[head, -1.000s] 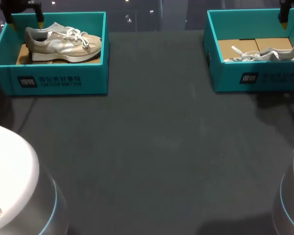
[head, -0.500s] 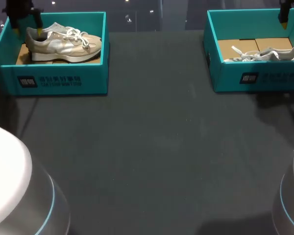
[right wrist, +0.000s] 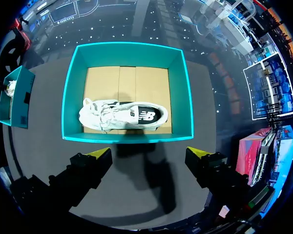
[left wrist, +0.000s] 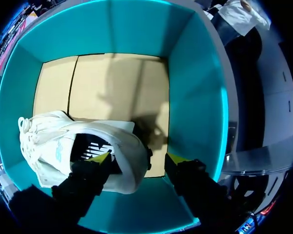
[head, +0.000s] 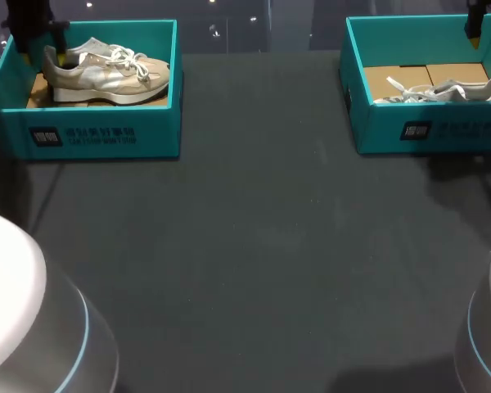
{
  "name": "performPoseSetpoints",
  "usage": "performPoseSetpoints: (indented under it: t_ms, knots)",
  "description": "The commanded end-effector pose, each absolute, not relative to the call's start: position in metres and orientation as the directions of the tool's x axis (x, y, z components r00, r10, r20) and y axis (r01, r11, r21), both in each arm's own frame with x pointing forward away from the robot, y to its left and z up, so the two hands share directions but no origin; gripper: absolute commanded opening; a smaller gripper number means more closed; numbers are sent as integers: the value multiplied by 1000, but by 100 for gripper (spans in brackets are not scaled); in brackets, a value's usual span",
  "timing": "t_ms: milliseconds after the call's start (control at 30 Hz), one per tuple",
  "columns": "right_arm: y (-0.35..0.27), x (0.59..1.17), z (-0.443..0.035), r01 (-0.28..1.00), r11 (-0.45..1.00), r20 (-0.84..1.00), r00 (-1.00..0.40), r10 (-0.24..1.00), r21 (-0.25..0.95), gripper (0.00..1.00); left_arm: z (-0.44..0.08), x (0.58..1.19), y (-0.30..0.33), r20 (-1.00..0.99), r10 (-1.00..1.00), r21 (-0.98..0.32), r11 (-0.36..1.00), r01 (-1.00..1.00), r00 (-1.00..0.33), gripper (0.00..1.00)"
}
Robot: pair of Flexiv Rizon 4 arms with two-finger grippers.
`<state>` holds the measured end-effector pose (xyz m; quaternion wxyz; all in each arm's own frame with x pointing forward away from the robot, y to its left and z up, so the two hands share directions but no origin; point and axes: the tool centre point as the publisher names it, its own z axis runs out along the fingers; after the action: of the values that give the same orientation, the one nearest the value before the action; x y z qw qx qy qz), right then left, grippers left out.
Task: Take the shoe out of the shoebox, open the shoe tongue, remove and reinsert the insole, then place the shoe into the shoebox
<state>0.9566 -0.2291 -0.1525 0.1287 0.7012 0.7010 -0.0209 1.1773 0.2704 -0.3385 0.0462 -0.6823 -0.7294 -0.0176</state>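
Dark table (head: 270,246) | left pincer (left wrist: 139,157) spread astride shoe (left wrist: 63,141) heel in shoebox (left wrist: 195,97) | right pincer (right wrist: 149,152) spread over other shoebox (right wrist: 127,48)

NB can be read on the insole in the right box. The left box (head: 151,139) has a dark label (head: 47,137) on its front wall, the right box (head: 475,131) likewise; both are too small to tell.

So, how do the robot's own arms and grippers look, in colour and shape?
The left arm and right arm have rounded silver-white housings, each with a thin light-blue ring. The left gripper and right gripper each have two black, blocky fingers with bright yellow tips.
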Motion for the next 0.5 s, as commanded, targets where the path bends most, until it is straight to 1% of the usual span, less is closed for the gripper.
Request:
performPoseSetpoints:
  t_ms: [33, 500]
  knots:
    - [-229, 957, -152, 989, 16, -209, 16, 978, 150, 100, -350, 1178, 270, 97, 993, -30, 65, 997, -62, 69]
    - [-229, 957, -152, 989, 16, -209, 16, 978, 150, 100, -366, 1177, 274, 112, 992, -7, 58, 998, -57, 67]
